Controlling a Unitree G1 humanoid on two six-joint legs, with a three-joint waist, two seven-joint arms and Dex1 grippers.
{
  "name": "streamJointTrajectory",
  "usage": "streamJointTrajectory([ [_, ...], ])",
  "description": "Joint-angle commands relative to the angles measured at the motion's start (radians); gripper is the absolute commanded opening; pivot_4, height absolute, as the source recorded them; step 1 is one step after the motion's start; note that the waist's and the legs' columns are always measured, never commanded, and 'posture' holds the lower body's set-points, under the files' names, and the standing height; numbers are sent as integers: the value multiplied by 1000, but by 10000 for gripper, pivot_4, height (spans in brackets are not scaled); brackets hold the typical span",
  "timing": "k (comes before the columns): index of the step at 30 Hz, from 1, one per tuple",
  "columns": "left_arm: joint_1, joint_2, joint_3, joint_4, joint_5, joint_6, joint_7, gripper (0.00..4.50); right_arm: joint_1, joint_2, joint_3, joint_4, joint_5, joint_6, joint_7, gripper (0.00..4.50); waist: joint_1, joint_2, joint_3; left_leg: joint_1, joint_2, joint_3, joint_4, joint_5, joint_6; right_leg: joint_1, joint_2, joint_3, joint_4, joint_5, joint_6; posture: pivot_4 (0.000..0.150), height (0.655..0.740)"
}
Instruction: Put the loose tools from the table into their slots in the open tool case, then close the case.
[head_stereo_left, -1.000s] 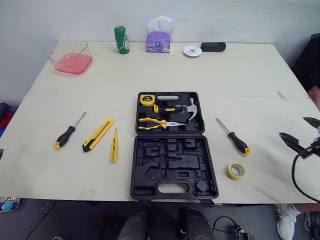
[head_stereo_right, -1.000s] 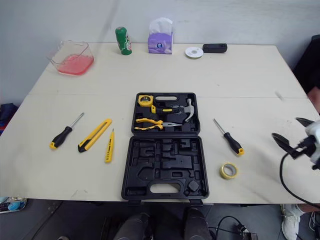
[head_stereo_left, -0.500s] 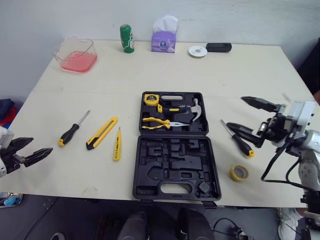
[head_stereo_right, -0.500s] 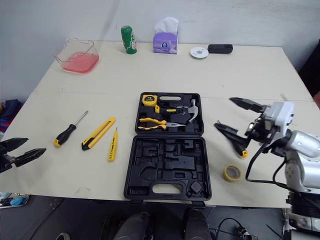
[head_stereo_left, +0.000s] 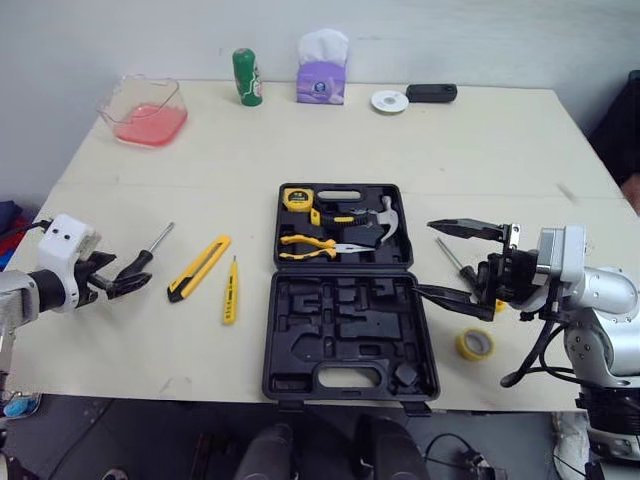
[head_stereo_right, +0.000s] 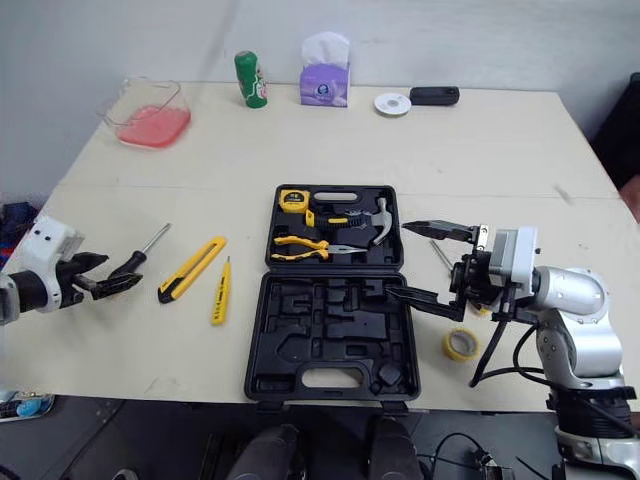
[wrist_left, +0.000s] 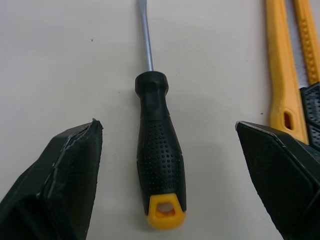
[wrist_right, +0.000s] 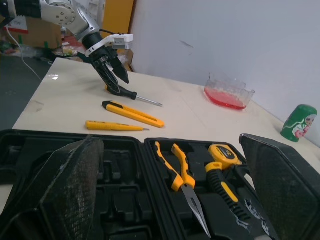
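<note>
At 9 o'clock of tool case (head_stereo_left: 345, 330), screwdriver (wrist_left: 160, 160): shaft was laid toward 1 o'clock, handle nearest.
Left gripper (head_stereo_left: 122, 280): spread wide, handle straddled, not clasped.
Right gripper (head_stereo_left: 426, 257): spread, nothing held.

**Black fingers, pale casings on a two-armed machine**

The left end effector (wrist_left: 166, 125) and right end effector (head_stereo_left: 424, 257) each carry two black, wedge-shaped fingers (wrist_right: 70, 190) that taper to points, their inner faces finely stippled. A white, boxy housing (head_stereo_left: 62, 240) sits behind the left pair. The right forearm (head_stereo_left: 600, 292) wears rounded silver-grey shells, and a black cable (head_stereo_left: 541, 340) loops beneath it.
</note>
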Motion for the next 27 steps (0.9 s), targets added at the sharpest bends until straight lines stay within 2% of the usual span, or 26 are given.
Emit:
streamJointTrajectory([
  [1,-16,-8,-19,31,29,-18,-2,44784,0,2,-23,-23,4,-19,-4,45000,0,0,0,0,0,0,0,0,0,0,0,0,0,0,0,1500,7400],
  [11,-6,-36,-36,137,56,-37,-14,44784,6,-8,-21,-46,1,-8,-20,45000,3,0,0,1,1,0,2,0,-1,0,0,1,3,0,0,1500,7400],
  [14,-16,-37,-37,162,61,-47,-17,36974,-2,-7,-17,-56,6,7,-33,45000,1,0,0,2,1,1,2,1,-2,0,0,2,5,0,0,1500,7400],
  [18,-25,-39,-40,185,66,-67,-27,18343,-4,-10,-6,-72,6,19,-23,45000,2,0,0,3,1,1,2,1,-2,0,0,3,5,0,-1,1500,7400],
  [19,-25,-38,-39,188,67,-71,-27,12531,-2,-12,-4,-75,5,17,-18,45000,2,0,0,3,1,1,2,1,-2,0,0,4,5,0,-1,1500,7400],
  [20,-25,-39,-35,191,67,-73,-24,10474,-1,-14,-2,-78,4,14,-10,45000,2,0,0,2,1,1,2,1,-2,0,0,5,5,0,-1,1500,7400],
  [27,-25,-9,6,177,55,-142,-44,10317,9,-22,5,-124,51,73,21,45000,0,0,0,3,2,1,2,1,-2,0,1,6,5,0,-1,1500,7400],
])
